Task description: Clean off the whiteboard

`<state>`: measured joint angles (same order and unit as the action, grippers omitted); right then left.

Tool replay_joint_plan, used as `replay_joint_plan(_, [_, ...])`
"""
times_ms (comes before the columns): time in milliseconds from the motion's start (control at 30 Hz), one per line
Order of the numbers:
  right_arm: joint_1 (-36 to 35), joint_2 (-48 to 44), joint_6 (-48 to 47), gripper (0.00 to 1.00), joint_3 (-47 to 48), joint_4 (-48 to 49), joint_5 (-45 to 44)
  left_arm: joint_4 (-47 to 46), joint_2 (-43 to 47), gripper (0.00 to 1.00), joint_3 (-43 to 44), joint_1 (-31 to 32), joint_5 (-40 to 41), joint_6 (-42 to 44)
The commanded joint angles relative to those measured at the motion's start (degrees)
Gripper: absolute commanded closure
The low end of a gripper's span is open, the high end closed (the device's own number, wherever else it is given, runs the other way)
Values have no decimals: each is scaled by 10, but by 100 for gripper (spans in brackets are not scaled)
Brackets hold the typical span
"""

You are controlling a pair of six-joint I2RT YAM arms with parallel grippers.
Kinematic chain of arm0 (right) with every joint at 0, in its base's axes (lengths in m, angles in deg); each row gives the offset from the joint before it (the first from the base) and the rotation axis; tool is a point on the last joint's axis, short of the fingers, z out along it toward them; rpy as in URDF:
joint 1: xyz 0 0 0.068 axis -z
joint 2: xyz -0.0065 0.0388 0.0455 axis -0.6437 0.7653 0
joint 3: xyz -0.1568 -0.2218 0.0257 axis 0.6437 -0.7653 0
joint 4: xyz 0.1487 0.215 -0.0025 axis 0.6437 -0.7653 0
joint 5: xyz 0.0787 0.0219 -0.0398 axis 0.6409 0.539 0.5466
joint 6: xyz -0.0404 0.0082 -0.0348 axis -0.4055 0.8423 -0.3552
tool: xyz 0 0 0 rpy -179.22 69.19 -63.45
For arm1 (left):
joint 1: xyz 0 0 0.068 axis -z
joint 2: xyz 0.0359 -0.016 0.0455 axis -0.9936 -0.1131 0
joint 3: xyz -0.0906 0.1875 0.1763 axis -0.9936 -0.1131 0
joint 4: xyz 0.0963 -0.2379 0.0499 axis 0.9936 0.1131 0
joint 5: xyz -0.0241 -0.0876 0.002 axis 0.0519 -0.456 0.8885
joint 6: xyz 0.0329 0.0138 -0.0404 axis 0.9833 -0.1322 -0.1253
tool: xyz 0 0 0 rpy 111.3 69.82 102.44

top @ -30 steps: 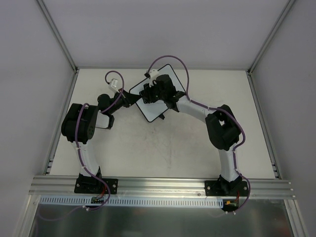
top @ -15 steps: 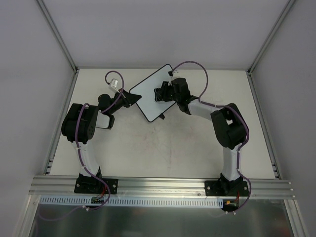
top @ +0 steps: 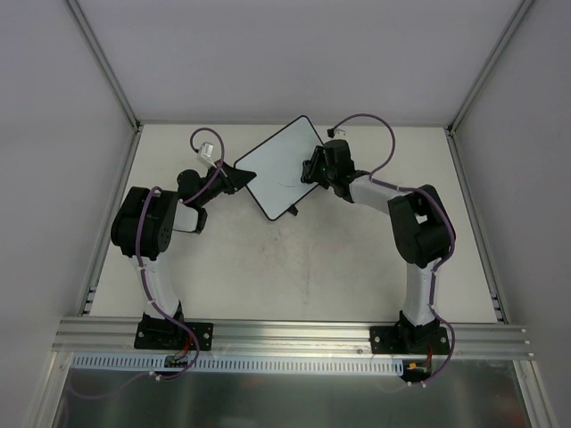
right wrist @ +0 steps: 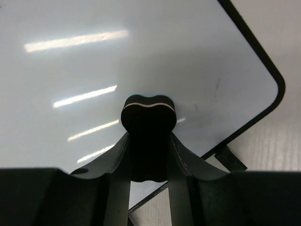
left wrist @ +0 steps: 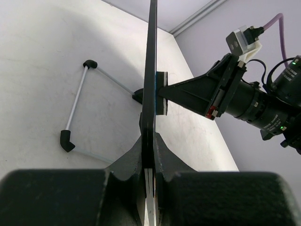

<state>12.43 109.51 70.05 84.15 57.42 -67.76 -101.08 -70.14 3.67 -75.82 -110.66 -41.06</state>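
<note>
The whiteboard (top: 278, 165) stands tilted at the back middle of the table. My left gripper (top: 242, 176) is shut on its left edge. In the left wrist view the whiteboard (left wrist: 152, 56) is edge-on, pinched between my left gripper (left wrist: 149, 147). My right gripper (top: 310, 168) is shut on a small black eraser (right wrist: 148, 123) and presses it against the white face of the whiteboard (right wrist: 141, 52) near its right edge. The eraser (left wrist: 161, 92) also shows against the board in the left wrist view. A few faint specks (right wrist: 217, 84) lie on the board near the eraser.
The board's wire stand (left wrist: 77, 101) with black feet props it from behind on the table. A black foot (right wrist: 230, 158) shows under the board's lower edge. Enclosure walls ring the table, and an aluminium rail (top: 294, 334) runs along the near edge.
My right gripper has swept the eraser to the right across the board, from its left-middle to near its right edge. The left gripper and the board have not moved.
</note>
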Motion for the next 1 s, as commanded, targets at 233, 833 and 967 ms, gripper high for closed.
replay_joint_plan(233, [56,11,43,100,-21,-67,-27,-202,20,100,-13,8,-27,36])
replay_joint_plan(833, [-22,3,-33,100,-26,11,21,-202,12,100,-7,9,-32,31])
replay_joint_plan(967, [-47,2,-62,100,-26,34,49,-202,10,100,-7,9,-33,30])
